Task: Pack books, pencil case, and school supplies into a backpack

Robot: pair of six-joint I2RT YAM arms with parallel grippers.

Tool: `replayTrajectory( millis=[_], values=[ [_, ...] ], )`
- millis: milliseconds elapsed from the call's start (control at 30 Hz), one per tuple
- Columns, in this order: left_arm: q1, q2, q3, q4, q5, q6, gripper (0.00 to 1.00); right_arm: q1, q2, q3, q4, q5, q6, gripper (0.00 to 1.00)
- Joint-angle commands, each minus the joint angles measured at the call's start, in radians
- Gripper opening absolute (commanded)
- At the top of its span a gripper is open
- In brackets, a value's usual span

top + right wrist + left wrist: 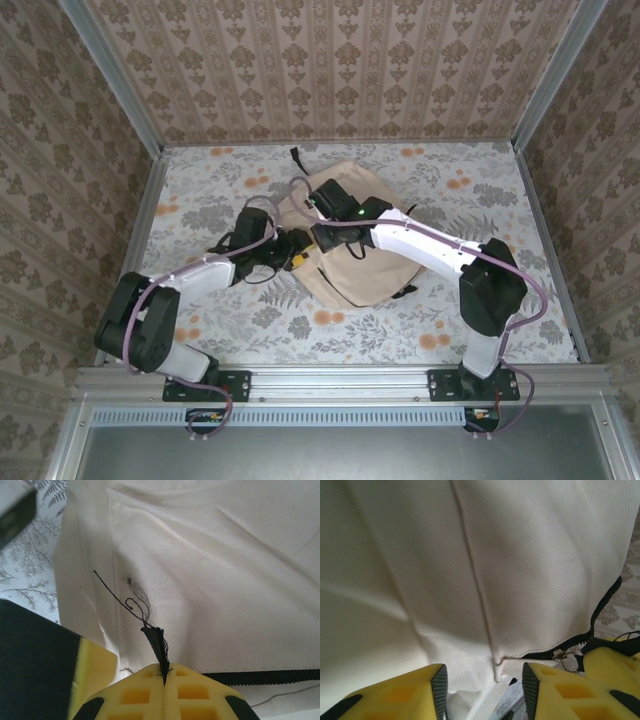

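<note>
In the top view, the backpack [362,275] lies on the floral tablecloth [470,200] at mid-frame, and both your arms bend inward to meet at its left edge. Your left arm runs from the lower left up and to the right. Its forearm is nearly level and ends with the left gripper [297,259] at the bag's left side. Your right arm rises from the lower right, folds at the elbow and stretches its white forearm leftward across the bag, so the right gripper [320,240] sits just beside the other.

In your left wrist view, the left gripper [482,682] has its jaws parted at the bottom of the frame with nothing clamped, facing cream fabric and a seam. The black zip [605,607] curves down the right side to a small metal ring [563,657].

In your right wrist view, the right gripper [164,677] has its jaws pressed together on a frayed black zip pull [156,640] at bottom centre.
</note>
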Motion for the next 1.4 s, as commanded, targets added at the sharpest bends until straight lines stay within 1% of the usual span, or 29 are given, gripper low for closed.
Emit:
replayTrajectory(
  millis=[0,67,167,333,533,667,700,833,1100,1167,1367],
  values=[
    [-0.005,0.042,0.011,0.163,0.025,-0.087,0.43,-0.020,-0.055,-0.015,0.062,-0.110,0.052,0.00],
    [-0.005,0.064,-0.003,0.255,0.033,-0.127,0.43,-0.027,-0.059,-0.025,0.065,-0.128,0.059,0.00],
    [-0.006,0.097,-0.001,0.326,0.049,-0.169,0.43,-0.034,-0.064,-0.037,0.070,-0.143,0.064,0.00],
    [-0.005,0.121,0.018,0.303,0.040,-0.165,0.39,-0.042,-0.065,-0.047,0.073,-0.164,0.076,0.00],
    [0.002,0.120,0.027,0.298,0.025,-0.164,0.20,-0.046,-0.069,-0.058,0.074,-0.160,0.085,0.00],
    [0.008,0.101,0.031,0.258,0.021,-0.141,0.02,-0.046,-0.069,-0.057,0.057,-0.104,0.080,0.00],
    [0.009,0.096,0.028,0.241,0.022,-0.131,0.00,-0.047,-0.070,-0.057,0.050,-0.083,0.080,0.00],
    [0.015,0.069,0.006,0.175,0.013,-0.094,0.00,-0.072,-0.093,-0.072,0.048,-0.033,0.094,0.00],
    [0.036,-0.021,-0.030,0.007,-0.017,-0.010,0.00,-0.177,-0.133,-0.095,0.052,0.047,0.158,0.00],
    [0.069,-0.041,-0.028,-0.041,-0.025,0.013,0.00,-0.198,-0.132,-0.094,0.047,0.067,0.172,0.00],
    [0.095,-0.084,-0.026,-0.108,-0.038,0.050,0.00,-0.234,-0.130,-0.096,0.039,0.114,0.210,0.00]
  ],
)
